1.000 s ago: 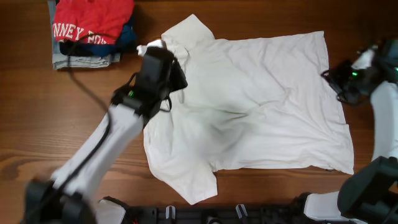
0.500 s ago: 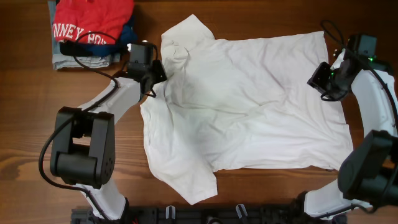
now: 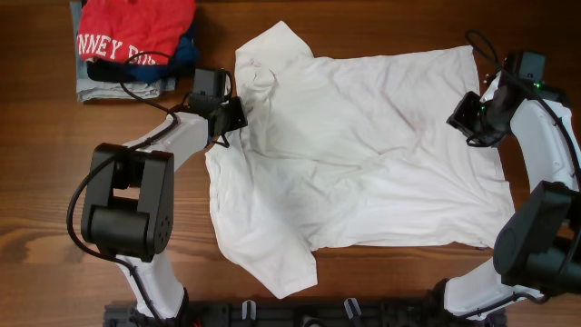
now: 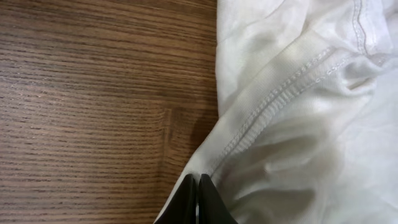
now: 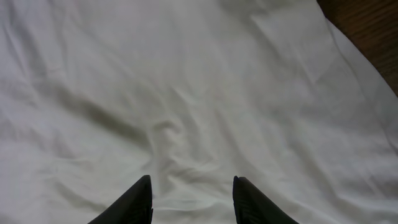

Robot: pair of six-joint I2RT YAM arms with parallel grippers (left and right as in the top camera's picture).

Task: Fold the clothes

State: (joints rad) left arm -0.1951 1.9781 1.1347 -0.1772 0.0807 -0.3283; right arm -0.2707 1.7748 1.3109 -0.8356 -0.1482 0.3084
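The clothes, a white short-sleeved T-shirt (image 3: 363, 154), lie spread on the wooden table with one sleeve toward the top left and one toward the bottom. My left gripper (image 3: 229, 111) is shut, its tips (image 4: 199, 182) right at the stitched left edge of the shirt (image 4: 298, 124). Whether a bit of fabric is pinched between them I cannot tell. My right gripper (image 3: 465, 116) hovers over the shirt's right side. In the right wrist view it (image 5: 191, 179) stands open above wrinkled white fabric (image 5: 199, 93), with nothing between its fingers.
A stack of folded garments sits at the top left: a red one with white lettering (image 3: 136, 27) on navy and pale blue ones (image 3: 118, 88). A black cable (image 3: 136, 68) loops from the left arm beside it. Bare wood (image 3: 54, 182) lies left of the shirt.
My left arm came down at the shirt's left edge, gripper shut. My right arm came in from the right edge over the shirt's right side.
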